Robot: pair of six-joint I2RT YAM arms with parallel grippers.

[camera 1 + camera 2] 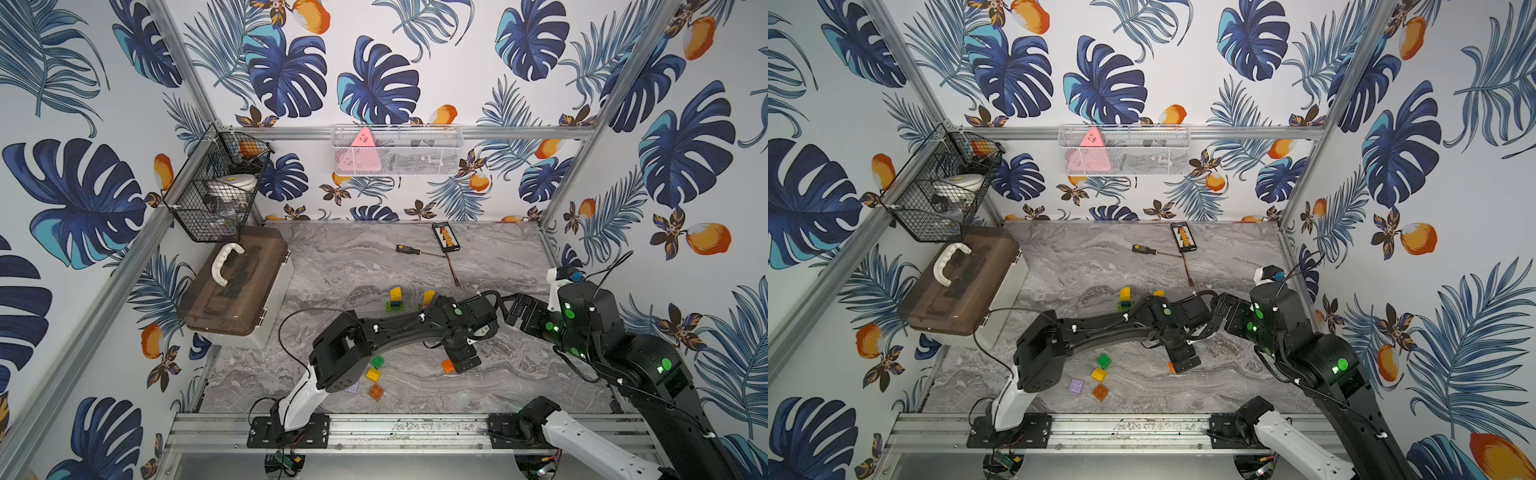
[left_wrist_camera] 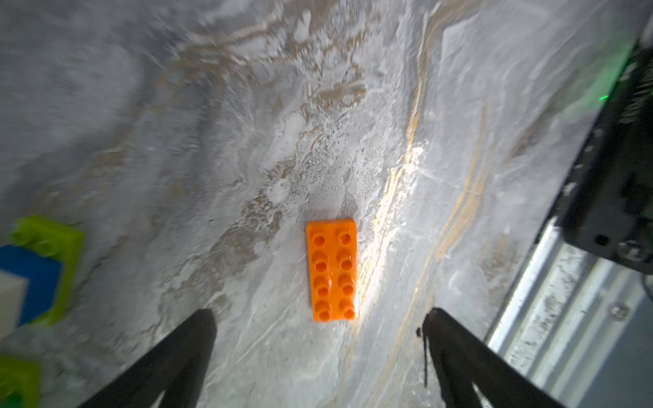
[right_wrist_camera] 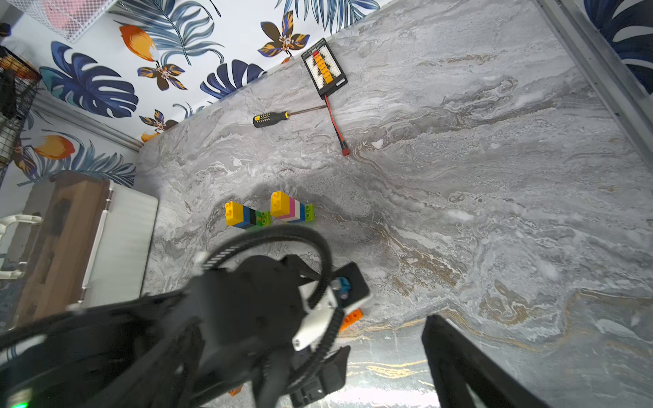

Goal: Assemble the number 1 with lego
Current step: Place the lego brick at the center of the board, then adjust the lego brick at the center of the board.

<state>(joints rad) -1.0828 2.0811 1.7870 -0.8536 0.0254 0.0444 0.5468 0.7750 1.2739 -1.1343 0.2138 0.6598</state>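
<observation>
lego first: a flat orange two-by-four plastic brick (image 1: 447, 366) lies studs-up on the grey marbled tabletop (image 1: 353, 266), well right of centre toward the front, and in both top views my left claw (image 1: 462, 362) points down at the table just beside it. farther back stand two short lego stacks, a yellow-topped stack (image 1: 395, 299) and a second stack (image 1: 428, 298) half hidden behind my left arm. near that arm's base lie four small loose bricks, close together: a green brick (image 1: 377, 361), a yellow brick (image 1: 372, 374), a small orange brick (image 1: 376, 392) and a pale purple brick (image 1: 1076, 386). my right claw (image 1: 508, 312) hangs off the table to the right of my left wrist, jaws apart, with nothing in them. a black-handled screwdriver (image 1: 407, 249) lies well back. in the left wrist view my two black fingers (image 2: 176, 353) stand wide apart, released. the orange two-by-four lies on the marble with its near end just between their tips, touching neither. one stack shows blurred at the edge; i cannot tell which. in the right wrist view both stacks stand side by side, apart: one is yellow, blue, black and green, the other yellow, pink, white, blue and lime. a corner of the orange two-by-four peeks from under my left arm. one right finger (image 3: 459, 360) is clear, while the other i cannot make out against that arm's blurred black.
</observation>
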